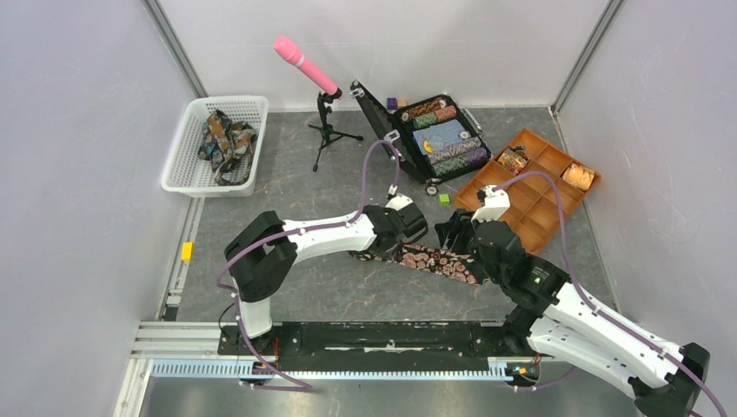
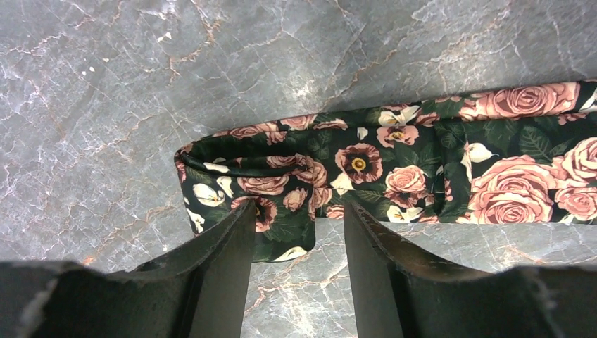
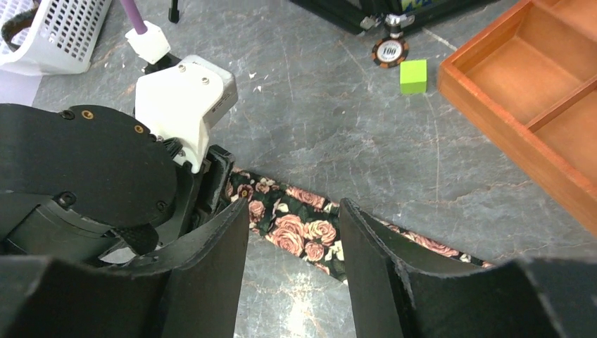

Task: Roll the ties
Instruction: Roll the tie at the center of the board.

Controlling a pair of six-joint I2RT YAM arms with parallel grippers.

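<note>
A dark tie printed with pink roses (image 1: 430, 259) lies flat as a strip on the grey marble table, between the two arms. In the left wrist view its left end (image 2: 211, 186) is folded back on itself. My left gripper (image 2: 299, 218) hovers open right over that folded end, holding nothing. Above a stretch of the same tie (image 3: 303, 229) further right, my right gripper (image 3: 294, 218) is also open and empty. Seen from above, the left gripper (image 1: 413, 228) and right gripper (image 1: 454, 234) stand close together. More ties (image 1: 224, 139) lie heaped in a white basket (image 1: 195, 178).
An orange compartment tray (image 1: 543, 204) at the right holds two rolled ties (image 1: 513, 160). An open black case of poker chips (image 1: 439, 135) stands behind. A pink microphone on a tripod (image 1: 323, 122) is at the back. A loose chip (image 3: 390, 51) and green cube (image 3: 413, 76) lie near the tray.
</note>
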